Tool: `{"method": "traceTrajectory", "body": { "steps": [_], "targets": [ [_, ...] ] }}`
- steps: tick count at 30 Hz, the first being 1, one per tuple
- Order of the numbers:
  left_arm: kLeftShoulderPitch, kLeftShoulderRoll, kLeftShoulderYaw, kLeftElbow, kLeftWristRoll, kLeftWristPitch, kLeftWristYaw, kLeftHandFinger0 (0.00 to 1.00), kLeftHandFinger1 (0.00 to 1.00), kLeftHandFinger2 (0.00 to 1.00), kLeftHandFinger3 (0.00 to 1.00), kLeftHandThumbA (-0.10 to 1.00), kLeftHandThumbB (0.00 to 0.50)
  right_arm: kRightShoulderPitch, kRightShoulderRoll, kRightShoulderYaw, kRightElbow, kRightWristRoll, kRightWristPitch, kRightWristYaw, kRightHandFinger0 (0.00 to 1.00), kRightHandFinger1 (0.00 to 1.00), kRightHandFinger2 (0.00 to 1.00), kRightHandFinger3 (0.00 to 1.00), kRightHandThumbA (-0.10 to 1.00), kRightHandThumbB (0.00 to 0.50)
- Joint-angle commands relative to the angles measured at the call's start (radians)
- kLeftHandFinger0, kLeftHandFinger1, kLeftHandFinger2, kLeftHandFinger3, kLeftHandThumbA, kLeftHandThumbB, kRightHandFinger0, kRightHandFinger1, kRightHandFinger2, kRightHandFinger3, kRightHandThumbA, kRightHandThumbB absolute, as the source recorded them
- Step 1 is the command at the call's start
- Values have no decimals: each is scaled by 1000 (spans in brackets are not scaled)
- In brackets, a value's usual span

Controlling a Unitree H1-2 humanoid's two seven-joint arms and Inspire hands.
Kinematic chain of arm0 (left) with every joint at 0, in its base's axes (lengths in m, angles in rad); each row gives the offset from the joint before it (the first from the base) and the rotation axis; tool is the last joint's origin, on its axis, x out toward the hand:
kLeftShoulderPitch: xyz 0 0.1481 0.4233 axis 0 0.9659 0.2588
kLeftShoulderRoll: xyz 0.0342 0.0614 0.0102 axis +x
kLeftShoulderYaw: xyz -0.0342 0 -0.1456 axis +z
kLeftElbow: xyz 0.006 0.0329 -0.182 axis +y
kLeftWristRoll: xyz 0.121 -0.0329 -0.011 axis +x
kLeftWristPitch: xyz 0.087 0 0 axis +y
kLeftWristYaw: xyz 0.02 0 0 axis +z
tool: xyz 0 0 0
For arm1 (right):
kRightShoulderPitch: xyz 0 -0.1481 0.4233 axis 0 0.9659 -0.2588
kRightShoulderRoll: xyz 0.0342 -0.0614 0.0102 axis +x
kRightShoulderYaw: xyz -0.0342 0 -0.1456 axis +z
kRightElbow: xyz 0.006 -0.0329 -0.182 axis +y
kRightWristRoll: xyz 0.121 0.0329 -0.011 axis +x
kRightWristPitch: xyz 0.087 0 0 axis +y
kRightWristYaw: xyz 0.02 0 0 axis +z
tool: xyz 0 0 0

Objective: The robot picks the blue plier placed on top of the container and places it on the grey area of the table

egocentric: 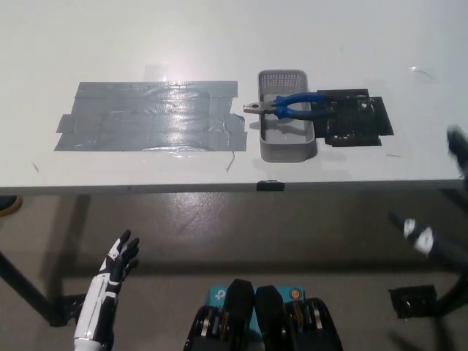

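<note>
Blue plier across the container, both hands off the table.

The blue plier (292, 106) lies across the grey container (287, 139) at centre frame, jaws pointing picture-left toward the grey area (146, 115). A black patch (358, 117) sits just right of the container. The white left hand (117, 267), fingers spread, hangs lower left; the right hand (428, 238) is blurred at the right edge.
</note>
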State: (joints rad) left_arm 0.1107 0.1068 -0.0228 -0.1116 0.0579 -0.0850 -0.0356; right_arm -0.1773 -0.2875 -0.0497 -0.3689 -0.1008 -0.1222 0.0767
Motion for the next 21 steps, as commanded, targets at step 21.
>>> {"method": "traceTrajectory", "body": {
  "steps": [21],
  "targets": [
    [-19, 18, 4, 8, 49, -54, 6, 1000, 1000, 1000, 1000, 1000, 191, -1011, -232, 565, 685, -290, 512, 502, 1000, 1000, 1000, 1000, 985, 360]
  ]
}}
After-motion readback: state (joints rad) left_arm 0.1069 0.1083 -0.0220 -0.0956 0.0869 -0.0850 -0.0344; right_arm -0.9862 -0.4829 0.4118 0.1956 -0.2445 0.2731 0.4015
